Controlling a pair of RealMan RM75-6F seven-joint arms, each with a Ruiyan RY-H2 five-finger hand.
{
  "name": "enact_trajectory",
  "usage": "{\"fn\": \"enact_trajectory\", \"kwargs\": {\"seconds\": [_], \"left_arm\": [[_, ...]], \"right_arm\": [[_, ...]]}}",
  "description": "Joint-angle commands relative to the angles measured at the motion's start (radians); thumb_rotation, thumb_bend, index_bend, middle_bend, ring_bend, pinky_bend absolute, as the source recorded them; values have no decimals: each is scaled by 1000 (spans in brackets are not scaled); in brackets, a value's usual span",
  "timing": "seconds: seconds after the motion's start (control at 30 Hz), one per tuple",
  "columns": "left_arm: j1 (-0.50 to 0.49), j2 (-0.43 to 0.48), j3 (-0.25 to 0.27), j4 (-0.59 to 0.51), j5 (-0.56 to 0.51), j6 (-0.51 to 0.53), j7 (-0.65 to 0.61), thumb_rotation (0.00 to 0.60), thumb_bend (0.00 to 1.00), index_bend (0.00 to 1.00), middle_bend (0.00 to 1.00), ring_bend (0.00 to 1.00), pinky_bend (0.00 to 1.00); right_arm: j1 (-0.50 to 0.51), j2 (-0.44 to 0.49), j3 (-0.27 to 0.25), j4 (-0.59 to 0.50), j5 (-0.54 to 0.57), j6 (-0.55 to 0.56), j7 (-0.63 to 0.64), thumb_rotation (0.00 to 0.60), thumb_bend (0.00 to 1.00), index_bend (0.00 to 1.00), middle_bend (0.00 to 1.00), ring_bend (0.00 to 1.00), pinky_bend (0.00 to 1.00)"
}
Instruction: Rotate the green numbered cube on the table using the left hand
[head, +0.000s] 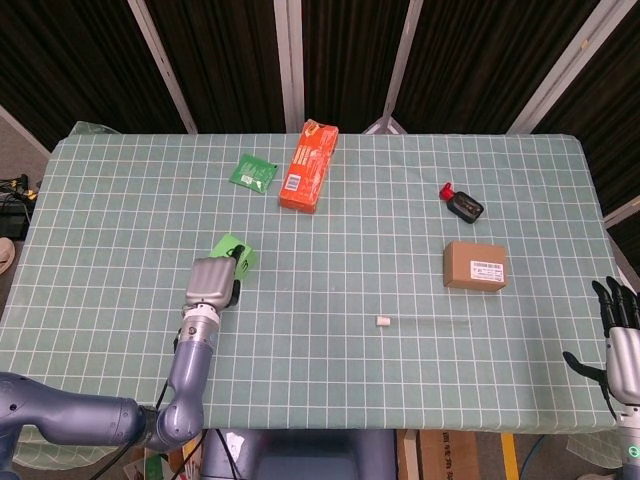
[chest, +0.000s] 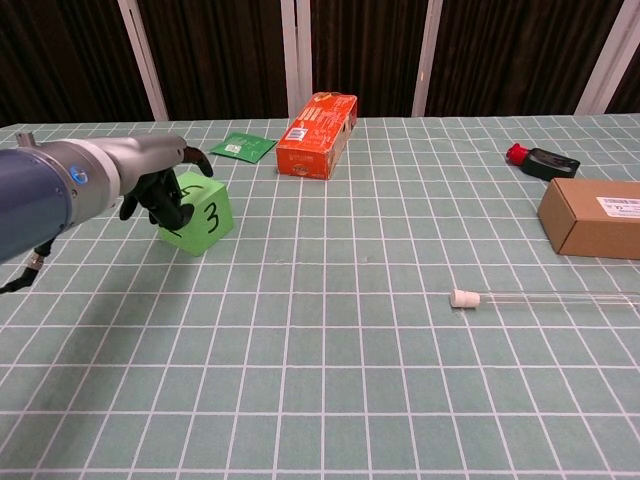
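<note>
The bright green numbered cube (chest: 197, 222) sits on the green gridded surface (chest: 330, 340) at its left side, its near face showing a black 3. The left robot hand (chest: 163, 192) is at the cube's left, dark fingers (chest: 196, 157) curled over its top edge and down its left face. In the head view the same robot hand (head: 212, 283) covers only part of the cube (head: 233, 250), leaving much of it showing.

Beyond the cube lie a small green foil packet (chest: 243, 146) and a long orange carton (chest: 318, 134). Toward the right are a white-capped clear tube (chest: 545, 297), a brown cardboard box (chest: 592, 217) and a black device with a red cap (chest: 541, 160).

The right robot hand (head: 621, 332) hangs off the surface's right edge, fingers apart and holding nothing.
</note>
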Motion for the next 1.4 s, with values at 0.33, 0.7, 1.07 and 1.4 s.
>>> {"fn": "enact_trajectory", "kwargs": {"seconds": [0.33,0.7,1.07,1.4], "left_arm": [[124,161,111,-120,205,52,-95,600,684,159,686,540,689],[293,327,205,29,408,-229,-546,600,684,165,683,540,689],[326,225,223,204,566,-261,-628,600,686,168,685,540,689],[324,162,204,257,541,-308,-602,600,686,168,683,540,689]], "right_arm": [[-2,5,0,-2,3,-1,5,600,45,65,0,0,0],[-6,-1,-5,-23,5,5,-30,600,45,65,0,0,0],[-3,-7,-3,-29,23,-4,-54,600,45,65,0,0,0],[-6,-5,0,-32,26,2,-49,600,44,65,0,0,0]]}}
